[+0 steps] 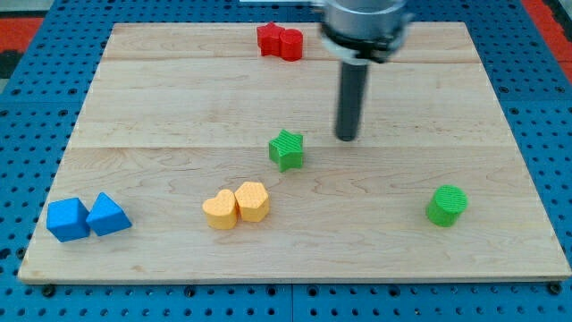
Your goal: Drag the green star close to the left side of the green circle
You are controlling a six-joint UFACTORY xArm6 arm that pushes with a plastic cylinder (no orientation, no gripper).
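Taking the green star-shaped block near the middle of the pale wooden board as the landmark, the scene reads from the view's left as follows. Far to the star's left and lower, near the board's bottom-left corner, sit a blue cube-like block and a blue wedge-like block, touching each other. Nearer the star, down and to its left, two orange-yellow blocks, a heart and a hexagon, lie pressed side by side. Up from the star and slightly left, near the board's top edge, rest two red blocks side by side, a star and a round cylinder. My tip stands just to the star's right and a little higher, apart from it, not touching. The rod has no jaws, so none are spread or pinching. Well to the star's right and lower sits the green round cylinder block, far apart from the star.
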